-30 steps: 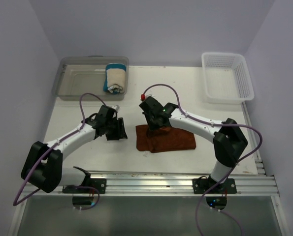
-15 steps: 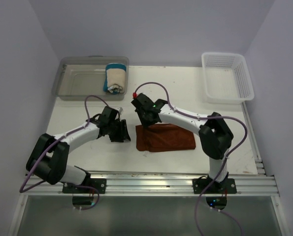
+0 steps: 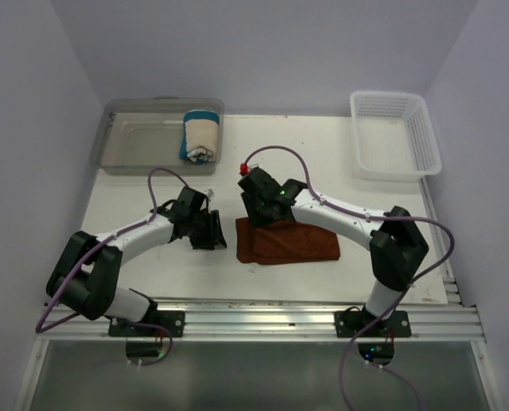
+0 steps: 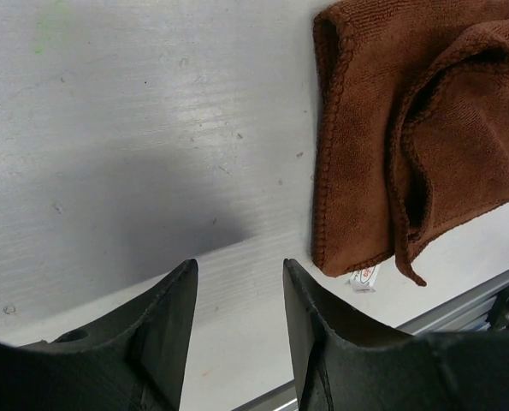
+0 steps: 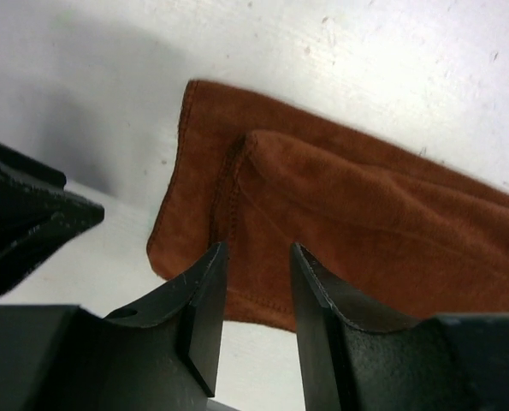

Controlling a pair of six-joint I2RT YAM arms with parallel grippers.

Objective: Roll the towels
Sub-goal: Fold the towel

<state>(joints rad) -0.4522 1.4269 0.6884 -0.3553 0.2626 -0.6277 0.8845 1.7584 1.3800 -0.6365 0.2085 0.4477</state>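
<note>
A rust-brown towel (image 3: 290, 243) lies folded into a long strip on the white table; its left end shows a raised fold (image 5: 340, 197) and a small label (image 4: 364, 276) at the corner. My right gripper (image 3: 259, 219) hangs open just over that left end (image 5: 258, 248), with nothing between the fingers. My left gripper (image 3: 213, 232) is open too (image 4: 239, 265), over bare table just left of the towel's edge (image 4: 331, 145), not touching it. The cream towel with blue edges (image 3: 201, 135) lies rolled inside the clear bin (image 3: 139, 145).
A white mesh basket (image 3: 393, 137) stands at the back right corner. An aluminium rail (image 3: 263, 312) runs along the near edge of the table. Purple walls close in the left, the back and the right.
My right jaws have gone from shut to open over the brown towel's left end, after swinging left and back. The left gripper has edged right toward the towel.
</note>
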